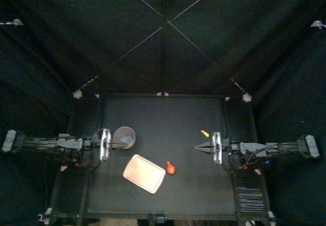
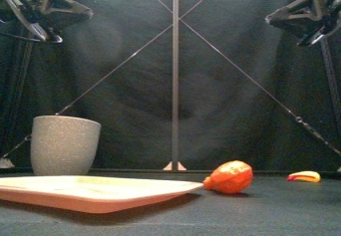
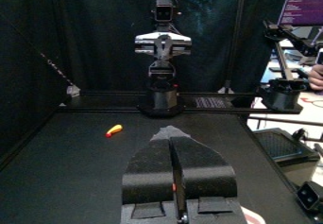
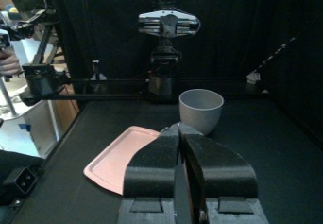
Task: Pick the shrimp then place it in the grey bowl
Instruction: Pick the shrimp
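Left pincer (image 3: 173, 135) and right pincer (image 4: 186, 131) hover closed over black table (image 1: 192, 187).

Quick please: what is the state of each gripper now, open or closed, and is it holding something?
Left gripper: closed, holding nothing.
Right gripper: closed, holding nothing.

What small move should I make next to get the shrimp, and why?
Probably bring the right end effector over the yellow-and-red shrimp toy. Both end effectors hang shut, nothing is held, and the toy lies well away from the pink tray, nearer the right arm. The left end effector sits by the grey cup.
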`<action>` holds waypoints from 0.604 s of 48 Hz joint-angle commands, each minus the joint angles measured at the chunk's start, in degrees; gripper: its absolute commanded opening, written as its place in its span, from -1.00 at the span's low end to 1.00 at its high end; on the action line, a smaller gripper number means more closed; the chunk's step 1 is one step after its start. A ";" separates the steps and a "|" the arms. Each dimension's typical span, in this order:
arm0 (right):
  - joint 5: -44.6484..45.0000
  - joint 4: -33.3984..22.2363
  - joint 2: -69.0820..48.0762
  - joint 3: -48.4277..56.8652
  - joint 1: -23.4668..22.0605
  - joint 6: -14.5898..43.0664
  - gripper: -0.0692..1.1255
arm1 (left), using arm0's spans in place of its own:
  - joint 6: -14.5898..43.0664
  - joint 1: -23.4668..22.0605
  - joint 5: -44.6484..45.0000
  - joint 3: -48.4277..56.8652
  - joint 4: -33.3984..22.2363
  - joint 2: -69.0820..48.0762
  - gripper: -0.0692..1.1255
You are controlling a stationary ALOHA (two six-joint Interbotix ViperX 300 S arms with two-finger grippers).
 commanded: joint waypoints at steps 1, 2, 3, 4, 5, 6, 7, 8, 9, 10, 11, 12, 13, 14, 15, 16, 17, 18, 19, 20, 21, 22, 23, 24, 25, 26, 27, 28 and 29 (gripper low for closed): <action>0.62 1.32 1.05 -1.58 -2.37 0.70 -0.69 | 0.00 0.70 1.93 -1.67 -0.09 0.70 -0.76; 0.88 1.93 1.32 -1.58 -2.99 0.97 -0.69 | 0.00 0.88 2.46 -1.67 -0.09 0.79 -0.76; 1.32 2.64 1.49 -1.49 -3.60 1.14 -0.69 | 0.00 0.97 2.81 -1.67 -0.18 0.79 -0.76; 1.76 3.34 1.76 -1.49 -4.22 1.41 -0.69 | 0.00 1.05 3.16 -1.76 -0.26 0.70 -0.76; 2.64 4.39 2.20 -1.49 -5.19 1.67 -0.69 | 0.00 1.14 3.43 -1.76 -0.26 0.79 -0.76; 3.25 5.01 2.55 -1.58 -5.98 1.85 -0.69 | 0.00 1.23 3.69 -1.76 -0.35 0.79 -0.76; 3.96 5.63 2.90 -1.67 -6.68 2.02 -0.69 | 0.00 1.23 3.87 -1.76 -0.53 0.79 -0.75; 4.83 6.06 3.25 -1.67 -7.38 2.02 -0.69 | 0.00 1.32 4.13 -1.76 -0.62 0.79 -0.75; 5.71 6.42 3.60 -1.76 -8.09 2.02 -0.69 | 0.00 1.23 4.31 -1.76 -0.70 0.70 -0.75; 6.68 6.59 3.96 -1.76 -8.79 2.02 -0.69 | 0.00 1.32 4.57 -1.76 -0.88 0.70 -0.75; 7.73 6.77 4.22 -1.85 -9.49 1.93 -0.69 | 0.00 1.32 4.75 -1.67 -1.05 0.70 -0.75; 8.88 6.68 4.48 -1.85 -10.28 1.93 -0.69 | 0.00 1.32 4.92 -1.67 -1.14 0.70 -0.75; 10.11 6.59 4.66 -1.93 -11.16 1.85 -0.69 | 0.00 1.32 5.01 -1.58 -1.23 0.79 -0.75; 11.34 6.50 4.92 -2.02 -12.04 1.85 -0.68 | 0.00 1.32 5.19 -1.58 -1.41 0.70 -0.75; 12.66 6.24 5.10 -2.02 -13.01 1.85 -0.68 | 0.00 1.32 5.36 -1.49 -1.49 0.79 -0.75; 13.97 5.98 5.27 -2.11 -14.15 1.93 -0.68 | 0.00 1.41 5.45 -1.41 -1.58 0.79 -0.75; 15.56 5.71 5.45 -2.11 -15.03 1.93 -0.68 | 0.00 1.41 5.63 -1.23 -1.76 0.79 -0.75; 17.14 5.54 5.54 -2.11 -16.00 2.02 -0.67 | 0.00 1.41 5.63 -1.05 -1.85 0.70 -0.75; 18.81 5.27 5.54 -2.11 -16.96 2.02 -0.66 | 0.00 1.41 5.63 -0.97 -1.93 0.70 -0.75; 21.36 5.01 5.63 -2.11 -18.28 2.02 -0.65 | 0.00 1.41 5.63 -0.79 -1.93 0.70 -0.75; 22.94 4.92 5.63 -2.20 -19.16 2.11 -0.64 | 0.00 1.41 5.63 -0.70 -2.02 0.79 -0.75; 24.61 4.83 5.63 -2.20 -20.04 2.11 -0.63 | 0.00 1.41 5.63 -0.62 -2.02 0.79 -0.75; 26.19 4.92 5.63 -2.20 -20.83 2.11 -0.61 | 0.00 1.49 5.63 -0.53 -2.11 0.79 -0.75; 27.60 5.01 5.63 -2.20 -21.71 2.11 -0.60 | 0.00 1.49 5.71 -0.44 -2.11 0.79 -0.75; 28.83 5.19 5.71 -2.20 -22.59 2.20 -0.58 | 0.00 1.49 5.71 -0.26 -2.11 0.70 -0.75; 30.15 5.27 5.63 -2.29 -23.38 2.20 -0.56 | 0.00 1.49 5.71 -0.18 -2.11 0.70 -0.75; 31.20 5.36 5.71 -2.20 -24.08 2.20 -0.53 | 0.00 1.49 5.63 -0.18 -2.20 0.70 -0.75; 32.26 5.54 5.71 -2.29 -24.70 2.20 -0.51 | 0.00 1.49 5.63 -0.09 -2.20 0.70 -0.75; 33.31 5.71 5.63 -2.29 -25.31 2.20 -0.49 | 0.00 1.49 5.63 0.00 -2.29 0.79 -0.75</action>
